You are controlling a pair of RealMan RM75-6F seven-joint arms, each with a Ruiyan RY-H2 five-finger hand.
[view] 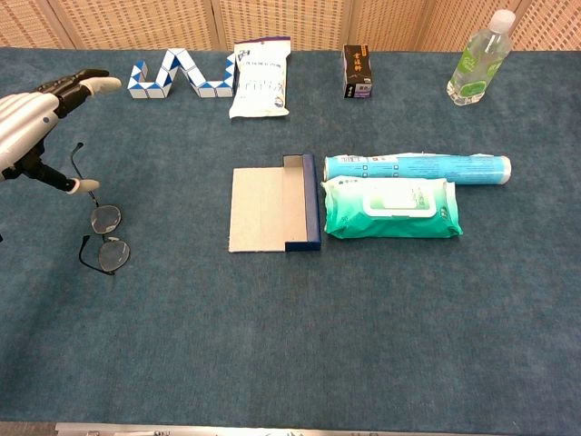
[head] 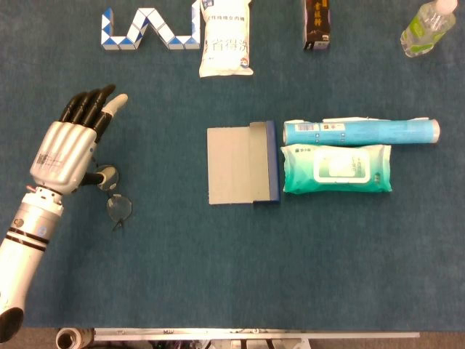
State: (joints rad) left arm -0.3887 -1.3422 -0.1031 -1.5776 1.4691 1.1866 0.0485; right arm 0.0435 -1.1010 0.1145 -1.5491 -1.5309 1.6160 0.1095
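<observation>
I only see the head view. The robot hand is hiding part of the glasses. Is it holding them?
Observer: No. In the chest view the left robot hand is open above the glasses, and both lenses show clear of it.
Operator: Does the bottle have its lid on? My picture cuts off the top.
Observer: Yes, the chest view shows a white cap on the bottle.
</observation>
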